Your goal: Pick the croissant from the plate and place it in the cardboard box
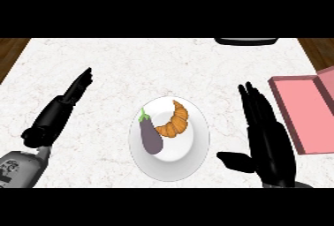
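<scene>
So, right hand point(269, 145): open, fingers straight and pointing away, thumb out to the side toward the plate; it holds nothing
Where it is: just beside the plate's right edge, not touching the food
Left hand point(62, 108): open too, fingers straight, resting far left on the surface point(117, 62), holding nothing
Croissant point(175, 119): lying on the plate point(171, 170), on the right upper part, curved like a moon
Eggplant point(150, 134): on the same plate, just left of the croissant, close to it or maybe touching
Box point(306, 112): pink inside, open, at the right side, past the right hand
Step now: I think the reach for the croissant is only starting; nothing is picked up yet
Next move: the right hand should go left over the croissant, come down, and close its fingers round it, not the eggplant
</scene>
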